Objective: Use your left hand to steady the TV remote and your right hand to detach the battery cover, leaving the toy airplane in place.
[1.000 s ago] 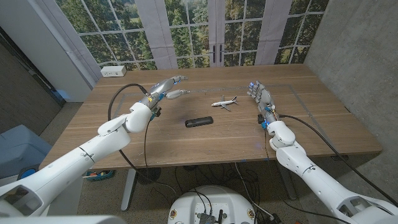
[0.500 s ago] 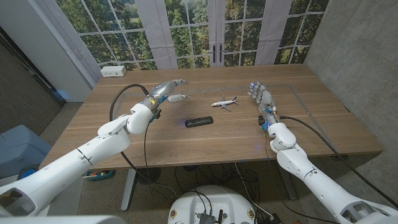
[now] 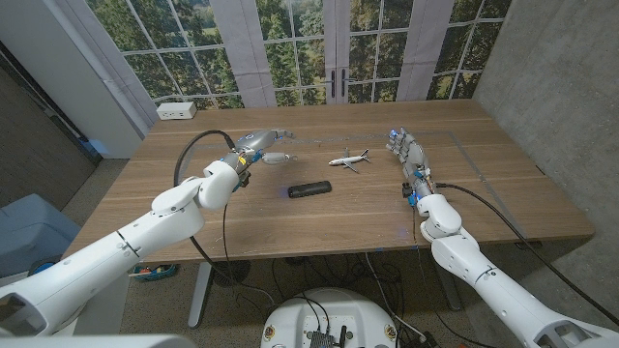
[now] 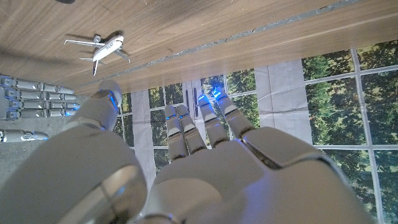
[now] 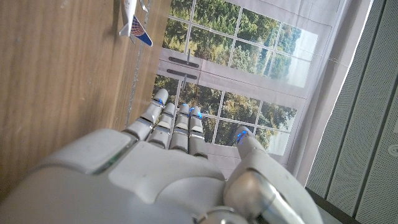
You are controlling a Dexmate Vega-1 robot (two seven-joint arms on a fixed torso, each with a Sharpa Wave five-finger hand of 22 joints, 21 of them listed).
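A black TV remote [image 3: 309, 189] lies on the wooden table [image 3: 338, 217] near its middle. Behind it and to the right stands a small white toy airplane [image 3: 349, 159], seen also in the left wrist view [image 4: 97, 48] and at the edge of the right wrist view [image 5: 134, 23]. My left hand [image 3: 261, 144] hovers behind and to the left of the remote, fingers stretched out and holding nothing [image 4: 199, 155]. My right hand [image 3: 407, 151] stands at the table's right, fingers straight and empty [image 5: 174, 155]; it also shows in the left wrist view [image 4: 31, 109].
A white power strip [image 3: 177, 110] sits at the table's far left corner. Tall windows with white curtains stand behind the table. A grey wall runs along the right. A thin taped outline marks the tabletop around the airplane and my right hand.
My left hand has drifted down and right, closer to the remote. My right hand has barely moved. The remote and airplane stay where they were.
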